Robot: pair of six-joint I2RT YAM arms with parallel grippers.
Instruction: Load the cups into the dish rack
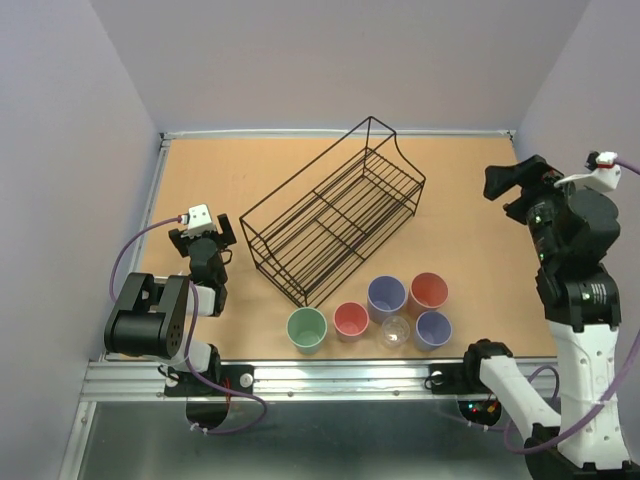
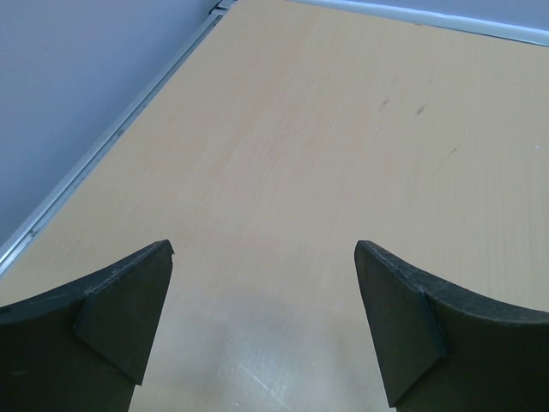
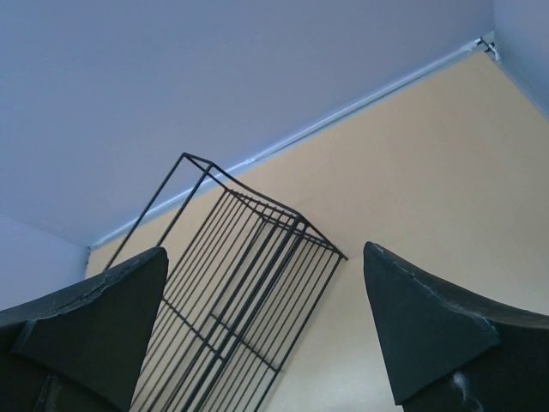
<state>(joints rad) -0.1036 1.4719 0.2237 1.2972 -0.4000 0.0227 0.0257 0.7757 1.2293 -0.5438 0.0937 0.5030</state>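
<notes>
**A:** How do things lie?

**B:** The tabletop (image 1: pixel 200 170) carries the dish rack (image 1: pixel 330 225) slantwise in the middle, its raised end far and to the right. Nothing sits in it. The six cups stand upright in a cluster at the near edge, just off the rack's near corner, between the two arm bases.

**A:** And the arms?

**B:** The left claw (image 2: pixel 264 249) hangs low over bare wood on the left, spread wide and holding nothing. The right claw (image 3: pixel 264 249) is raised on the right, facing the rack, equally wide and empty. Both are well apart from the cups.

**A:** So the step is the first pick. Which cup?

**B:** An outer one, most likely. The large green cup (image 1: pixel 307 328) ends the cluster on the left with free room beside it, nearest the left claw. The large pink cup (image 1: pixel 428 291) and the large lavender cup (image 1: pixel 387 296) stand side by side behind, and the pink suits the right arm.

**A:** The smaller ones?

**B:** The small pink cup (image 1: pixel 351 320) and the small lavender cup (image 1: pixel 433 328) flank the tiny clear cup (image 1: pixel 396 332), all packed close. A finger descending there would probably knock a neighbour, so those are better left for later. The walls taper, so a pinch over the rim, with one finger inside, likely holds better than an outside squeeze.
</notes>
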